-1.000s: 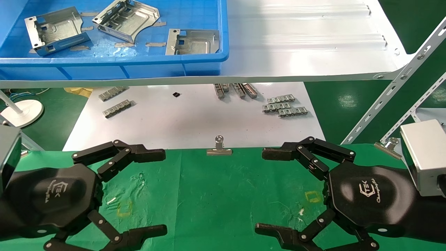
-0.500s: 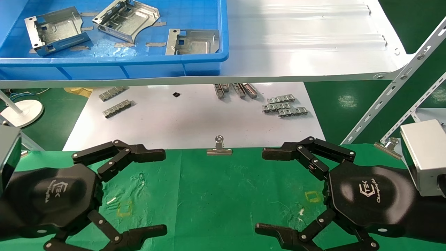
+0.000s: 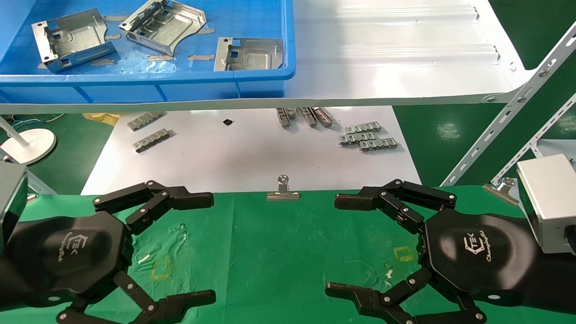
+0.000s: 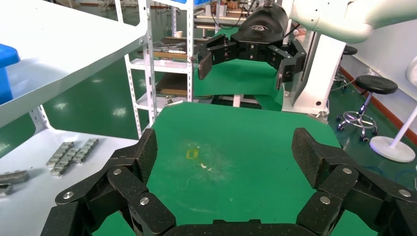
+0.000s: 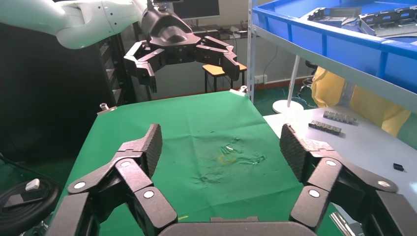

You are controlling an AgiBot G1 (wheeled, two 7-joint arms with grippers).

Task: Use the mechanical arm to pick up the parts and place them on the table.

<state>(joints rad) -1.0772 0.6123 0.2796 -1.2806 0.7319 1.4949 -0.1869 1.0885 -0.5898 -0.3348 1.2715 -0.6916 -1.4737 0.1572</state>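
We see the table (image 3: 279, 252), a flat surface under wrinkled green cloth with small yellow square outlines, filling the near part of the head view; we place everything else against it. Above its far edge hangs a glossy white metal shelf (image 3: 396, 58), and on the shelf's left part sits a blue plastic tray (image 3: 148, 85). Beyond the table's far edge and lower than the shelf lies a white sheet (image 3: 243, 157).

Over the table's left side hovers our left gripper (image 3: 208, 246), a black linkage-finger gripper on a glossy hexagonal palm with a white logo; its fingers are spread wide and nothing is between them. Over the table's right side hovers our right gripper (image 3: 341, 244), alike in build, also spread wide with nothing in it, the two facing each other across the cloth. The wrist views confirm both sets of fingers apart above bare green cloth.

The parts, three silver stamped sheet-metal brackets with folded edges and square cutouts, all lie in the blue tray, well away from the table: one at the tray's left (image 3: 69, 39), one beside it turned at an angle (image 3: 164, 24), one near the tray's right wall (image 3: 249, 54).

A silver binder clip (image 3: 283, 191) grips the table's far edge midway between the grippers. Small grey segmented strips (image 3: 368, 137) lie scattered on the white sheet.
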